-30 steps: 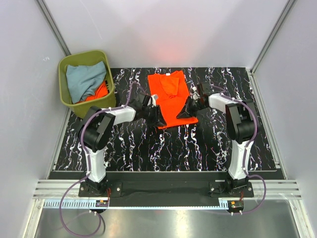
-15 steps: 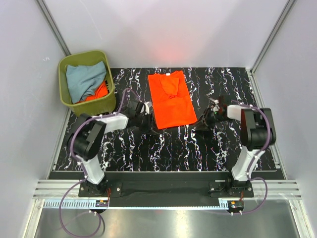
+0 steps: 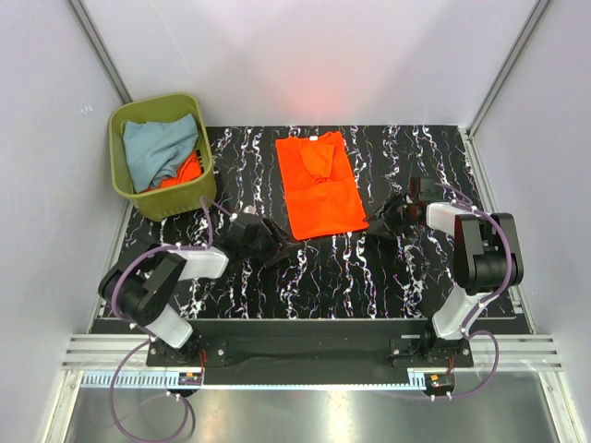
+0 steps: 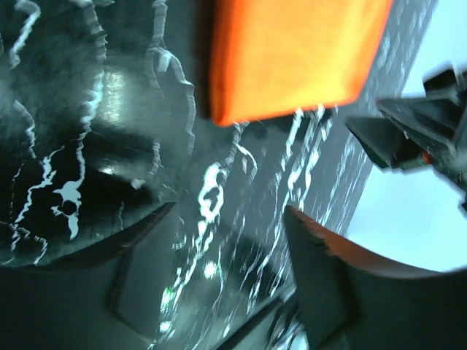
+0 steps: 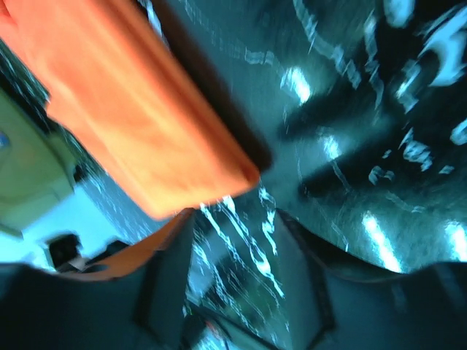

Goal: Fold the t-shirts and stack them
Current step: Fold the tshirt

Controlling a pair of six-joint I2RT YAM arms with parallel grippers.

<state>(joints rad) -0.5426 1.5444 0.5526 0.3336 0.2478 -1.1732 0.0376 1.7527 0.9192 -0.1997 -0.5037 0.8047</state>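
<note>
Item: one bright orange t-shirt, folded to a narrow panel, lying flat mid-surface with its near corners close to both sets of jaws; further t-shirts, one pale grey-blue and one orange, are bunched in the olive-green bin at far left. Left arm and right arm: jaws released, parted, nothing between them. Hazards, judged: a low fingertip sweeping past could snag a near corner and spring the fold open, and an uneven two-sided grip on such soft cloth could skew the panel before stacking.
</note>
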